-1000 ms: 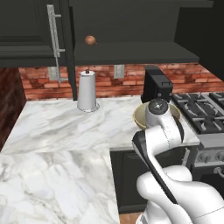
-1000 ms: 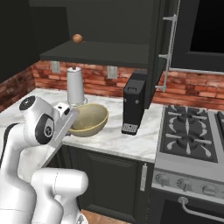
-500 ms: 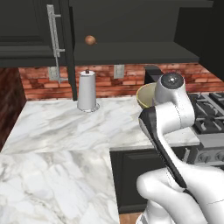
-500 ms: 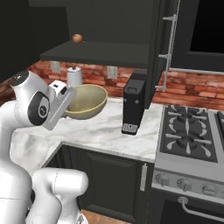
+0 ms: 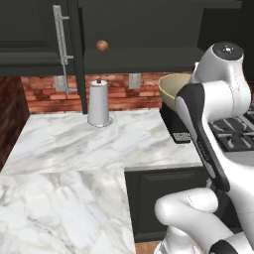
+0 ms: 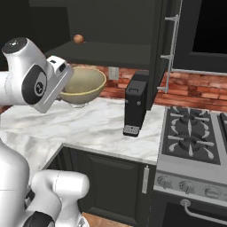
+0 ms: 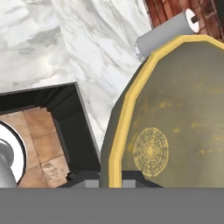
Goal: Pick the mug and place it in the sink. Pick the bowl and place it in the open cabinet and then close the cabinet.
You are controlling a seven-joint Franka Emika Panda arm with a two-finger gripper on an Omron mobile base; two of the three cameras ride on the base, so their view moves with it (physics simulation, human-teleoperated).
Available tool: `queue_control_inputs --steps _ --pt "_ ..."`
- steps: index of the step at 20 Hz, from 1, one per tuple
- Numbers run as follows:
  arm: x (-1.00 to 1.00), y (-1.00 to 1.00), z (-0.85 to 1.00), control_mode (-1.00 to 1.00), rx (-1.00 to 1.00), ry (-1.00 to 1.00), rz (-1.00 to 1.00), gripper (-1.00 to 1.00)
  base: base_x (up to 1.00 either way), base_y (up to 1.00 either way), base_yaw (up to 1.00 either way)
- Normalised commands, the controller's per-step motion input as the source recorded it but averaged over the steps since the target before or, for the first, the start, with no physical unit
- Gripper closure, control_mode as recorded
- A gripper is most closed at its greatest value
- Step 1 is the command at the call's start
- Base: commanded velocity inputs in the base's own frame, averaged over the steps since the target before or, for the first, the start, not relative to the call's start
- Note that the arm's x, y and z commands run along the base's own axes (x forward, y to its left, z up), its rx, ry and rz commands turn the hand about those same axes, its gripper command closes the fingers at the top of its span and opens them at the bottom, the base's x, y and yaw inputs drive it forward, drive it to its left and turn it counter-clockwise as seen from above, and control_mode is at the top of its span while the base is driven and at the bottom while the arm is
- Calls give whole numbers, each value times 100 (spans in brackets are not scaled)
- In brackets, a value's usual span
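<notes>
Lifted since a second ago: wide cream-beige bowl with yellow rim point(image 6: 82, 85), up from the white marble counter point(image 5: 74, 149) to just under the shelf lip of the black upper wall cabinet point(image 6: 106, 26), carried by the white arm's pincer point(image 6: 62, 91). Pincer pressed together on the bowl's near rim, per the hand view, rim edge point(image 7: 127, 118) running up between the tips; fingertips themselves hidden.

Left of pincer: grey paper-towel roll on its stand point(image 5: 98, 103), well below and apart. Small brown ball point(image 5: 102, 45) on the dark inner shelf, up and left of the bowl. Open door with long silver bar handle point(image 5: 61, 37) further left.

Right of pincer: black upright box appliance point(image 6: 135, 104), near the bowl's far side; second door edge and bar handle point(image 6: 170, 53) beyond; stove grates point(image 6: 195, 135) further right.

Risks, judged: bowl held by one rim, tilted; could slip or swing under a thin pinch. Shelf front edge sits close above the rim; too shallow a rise would clip it. Ball could be knocked off the shelf on entry.

Room: shelf opening wide between the two doors, free space right of the ball. Clearance above the bowl tight, below generous.
</notes>
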Motion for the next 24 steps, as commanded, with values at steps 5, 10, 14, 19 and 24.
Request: queue_control_inputs --steps 5,10,14,19,24 --pt "-8 0 83 -100 0 -1 1 100 0 0 0" --pt "16 0 56 -100 0 9 2 100 0 0 0" --pt "52 0 2 -100 0 27 6 100 0 0 0" --pt "47 1 0 -100 -3 8 1 100 0 0 0" --pt "0 0 9 -100 -6 -27 1 100 0 0 0"
